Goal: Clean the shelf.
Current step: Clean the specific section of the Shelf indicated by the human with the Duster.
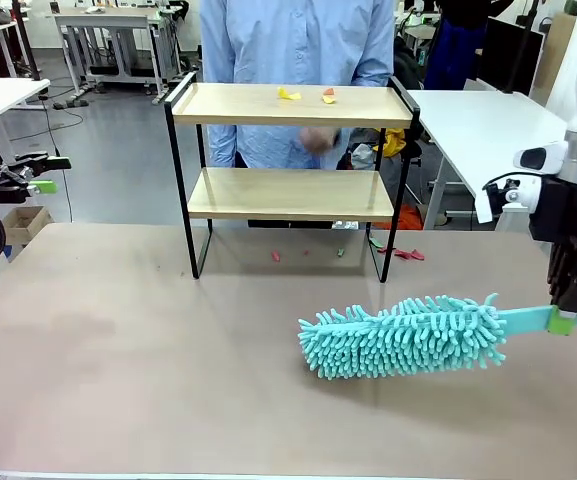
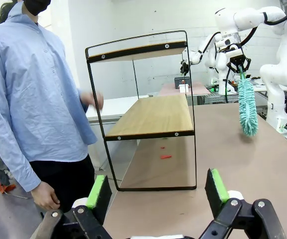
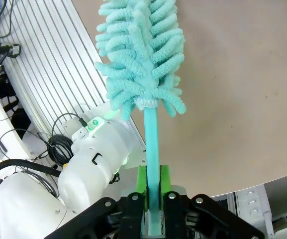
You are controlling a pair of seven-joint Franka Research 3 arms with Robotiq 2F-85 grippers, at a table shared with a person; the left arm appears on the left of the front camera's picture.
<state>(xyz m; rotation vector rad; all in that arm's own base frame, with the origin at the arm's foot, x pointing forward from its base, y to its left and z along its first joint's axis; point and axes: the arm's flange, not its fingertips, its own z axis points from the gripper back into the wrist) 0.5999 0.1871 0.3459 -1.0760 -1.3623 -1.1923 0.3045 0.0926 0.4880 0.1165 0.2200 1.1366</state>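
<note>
With the right hand (image 3: 153, 184) grasping the soft duster (image 1: 403, 335) by its stiff handle and the left hand (image 2: 158, 191) released, the shelf (image 1: 268, 195), ahead-left of the right hand, appears light, rigid and liable to slide: steady it by the frame.

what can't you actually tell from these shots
- Front view: the person's hand behind the shelf is motion-blurred.
- Front view: scraps on the top board are too small to identify.
- Left wrist view: top board seen from below, upper face hidden.
- Front view: the handle end of the duster is cut off by the right edge.
</note>
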